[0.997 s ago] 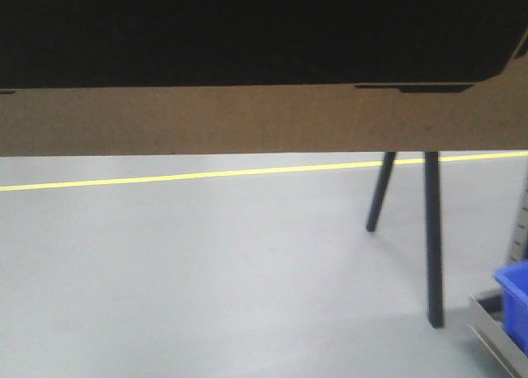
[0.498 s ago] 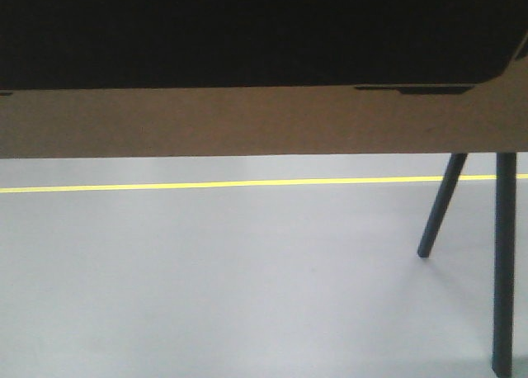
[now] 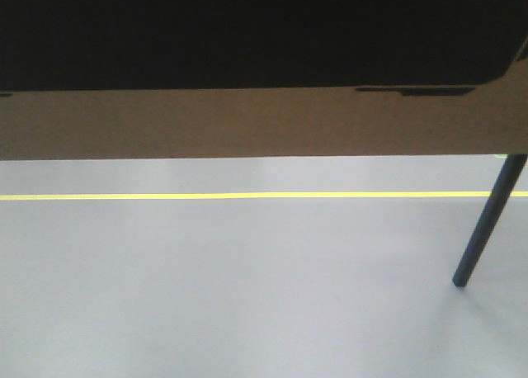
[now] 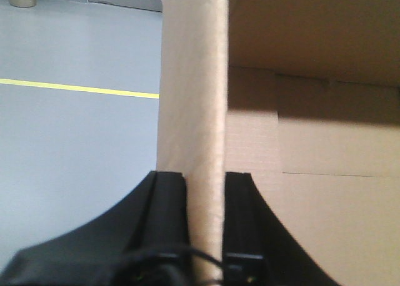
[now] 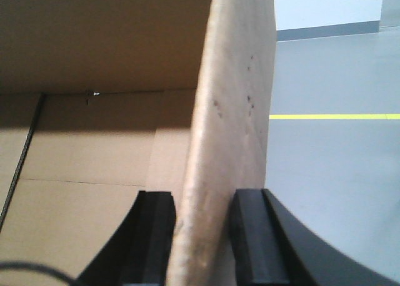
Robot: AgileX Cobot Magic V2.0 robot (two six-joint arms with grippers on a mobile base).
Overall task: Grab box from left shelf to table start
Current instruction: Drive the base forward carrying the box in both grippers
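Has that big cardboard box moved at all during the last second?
Yes, it has swung leftward. In the front view the box fills the same spot, but the dark leg beneath it has slid toward the right edge and the yellow line has levelled.

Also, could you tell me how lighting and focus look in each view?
Front view: the box looks dim, its black panel featureless. Left wrist view: the left hand is dark and soft near the lens. Right wrist view: shadow darkens the box's upper interior.

Matte black left gripper (image 4: 205,173): two flat-faced, square-tipped fingers (image 4: 167,211), outer flanks flaring in smooth curves toward the wrist, thin black cable (image 4: 187,251) looping across the base. Same black build on right gripper (image 5: 201,195), thin dark wire (image 5: 37,265) wristward.
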